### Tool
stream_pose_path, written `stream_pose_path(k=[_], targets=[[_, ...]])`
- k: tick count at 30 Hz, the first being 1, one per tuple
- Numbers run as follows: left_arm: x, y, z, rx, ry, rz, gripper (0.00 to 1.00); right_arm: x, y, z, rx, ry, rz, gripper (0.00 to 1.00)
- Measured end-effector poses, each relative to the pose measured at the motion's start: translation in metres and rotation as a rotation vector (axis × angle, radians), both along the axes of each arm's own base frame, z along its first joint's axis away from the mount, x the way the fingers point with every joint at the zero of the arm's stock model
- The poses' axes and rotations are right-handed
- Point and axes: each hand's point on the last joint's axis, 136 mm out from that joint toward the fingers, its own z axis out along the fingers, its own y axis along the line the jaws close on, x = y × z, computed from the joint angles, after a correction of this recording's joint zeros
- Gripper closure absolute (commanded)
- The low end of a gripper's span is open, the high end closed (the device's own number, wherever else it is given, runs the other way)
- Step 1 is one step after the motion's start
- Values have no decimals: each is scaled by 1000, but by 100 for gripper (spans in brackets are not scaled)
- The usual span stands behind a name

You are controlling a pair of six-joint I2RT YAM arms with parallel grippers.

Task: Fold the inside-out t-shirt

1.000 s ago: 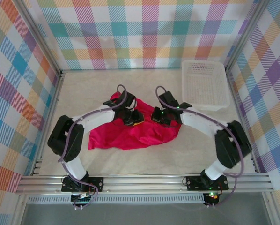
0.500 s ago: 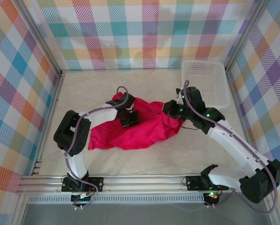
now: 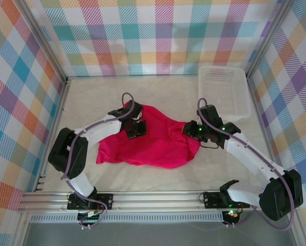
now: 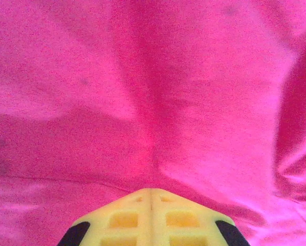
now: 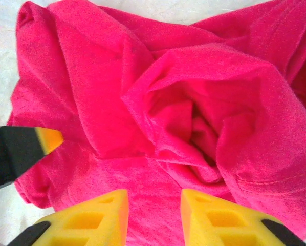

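Crimson t-shirt (image 3: 153, 146) lies spread, rumpled, bunched beside the right claw (image 5: 154, 202).

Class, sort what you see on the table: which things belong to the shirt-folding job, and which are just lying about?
Part of the job: inside-out t-shirt; left gripper, shut on it; right gripper, open over it.
Just lying about: white lattice basket, apart from the shirt.
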Motion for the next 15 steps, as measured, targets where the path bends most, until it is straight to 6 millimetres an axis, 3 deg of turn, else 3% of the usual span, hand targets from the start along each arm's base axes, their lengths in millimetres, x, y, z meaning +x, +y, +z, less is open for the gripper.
stream_pose_path(k=[2, 5, 9, 12, 15], targets=[[-2, -9, 14, -38, -19, 1, 64, 1, -4, -1, -6, 6, -14, 62], [-8, -37, 33, -101, -48, -34, 60, 2, -13, -5, -12, 28, -54, 65], [-26, -89, 53, -164, -76, -123, 54, 8, -41, -16, -12, 70, -160, 65], [-29, -123, 53, -186, -69, -160, 53, 2, -57, -28, -23, 112, -211, 64], [-26, -149, 34, -175, -33, -168, 54, -1, -57, -31, -18, 129, -208, 63]])
